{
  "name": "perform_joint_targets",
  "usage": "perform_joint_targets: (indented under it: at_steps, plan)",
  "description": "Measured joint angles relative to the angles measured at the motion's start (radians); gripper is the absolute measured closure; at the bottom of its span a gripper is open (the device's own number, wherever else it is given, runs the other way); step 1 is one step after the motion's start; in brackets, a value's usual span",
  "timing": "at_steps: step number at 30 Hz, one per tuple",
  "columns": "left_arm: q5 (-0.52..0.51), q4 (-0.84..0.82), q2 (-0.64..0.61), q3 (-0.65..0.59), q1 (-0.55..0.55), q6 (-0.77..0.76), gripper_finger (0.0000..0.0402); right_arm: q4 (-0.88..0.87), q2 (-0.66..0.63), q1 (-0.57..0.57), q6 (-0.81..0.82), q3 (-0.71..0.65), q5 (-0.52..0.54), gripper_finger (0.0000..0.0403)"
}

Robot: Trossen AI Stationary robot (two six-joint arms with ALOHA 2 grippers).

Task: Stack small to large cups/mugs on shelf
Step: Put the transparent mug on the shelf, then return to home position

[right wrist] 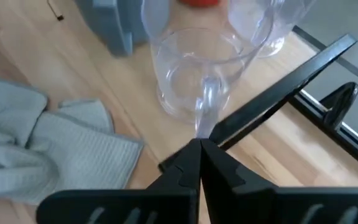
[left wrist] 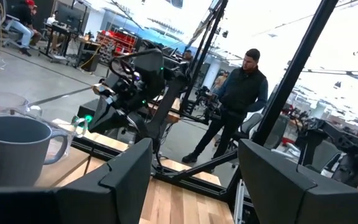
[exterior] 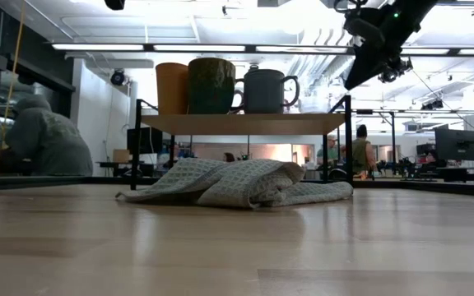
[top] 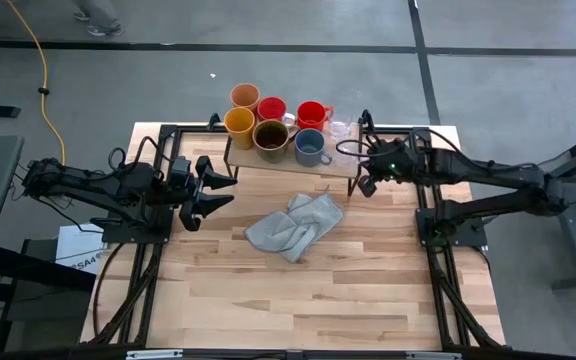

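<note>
The light-wood shelf (top: 333,165) stands at the table's far middle. On it are a peach tumbler (top: 245,96), two red mugs (top: 271,108), a yellow mug (top: 239,122), a brown mug (top: 270,135), a grey-blue mug (top: 310,146) and a clear glass cup (top: 340,127). My right gripper (right wrist: 201,146) is at the shelf's right end, shut and empty beside a second clear glass cup (right wrist: 194,74). My left gripper (top: 218,190) is open and empty off the shelf's left end. My right gripper has its two closed fingertips near the glass cup's handle (right wrist: 207,109), slanting down from the table's right side. The cup stands upright beside the other glass cup (right wrist: 260,25). Whether its base rests on the shelf I cannot tell.
A crumpled grey cloth (top: 293,225) lies on the tabletop in front of the shelf. The shelf's black metal leg (right wrist: 291,93) runs close beside the second glass cup. Black frame rails (top: 438,280) run along the table's left and right sides. A person (left wrist: 241,106) stands beyond the table.
</note>
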Motion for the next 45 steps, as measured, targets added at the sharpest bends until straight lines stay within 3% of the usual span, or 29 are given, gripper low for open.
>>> perform_joint_targets:
  at_steps: [11, 15, 17, 22, 26, 31, 33, 37, 45]
  plan:
    - [0.0, 0.0, 0.0, 0.0, 0.0, -0.002, 0.0176, 0.05, 0.026, -0.052, -0.028, 0.004, -0.045, 0.0403]
    - [-0.011, 0.0, 0.0, 0.0, 0.0, -0.002, 0.0176, 0.006, -0.024, -0.051, -0.019, 0.012, -0.05, 0.0403]
    - [-0.064, -0.001, 0.0, 0.0, -0.001, -0.001, 0.0176, -0.029, -0.059, -0.051, -0.01, 0.034, -0.065, 0.0403]
    - [-0.126, -0.004, -0.011, 0.0, 0.001, 0.044, 0.0182, 0.003, -0.162, -0.051, -0.027, 0.075, -0.161, 0.0403]
    - [-0.13, 0.002, -0.035, 0.0, 0.001, 0.054, 0.0226, 0.13, -0.222, -0.051, -0.037, 0.077, -0.268, 0.0403]
    - [-0.129, 0.002, -0.064, 0.0, 0.001, 0.104, 0.0355, 0.276, -0.245, -0.051, -0.054, 0.077, -0.433, 0.0403]
    - [-0.13, -0.001, -0.074, 0.0, 0.002, 0.132, 0.0388, 0.327, -0.244, -0.051, -0.056, 0.077, -0.485, 0.0403]
    - [-0.096, -0.014, -0.088, 0.0, 0.061, 0.136, 0.0395, 0.386, -0.242, -0.051, -0.067, 0.077, -0.565, 0.0403]
    - [0.148, -0.122, -0.108, 0.0, 0.341, 0.053, 0.04, 0.455, -0.308, -0.028, -0.02, -0.02, -0.593, 0.0403]
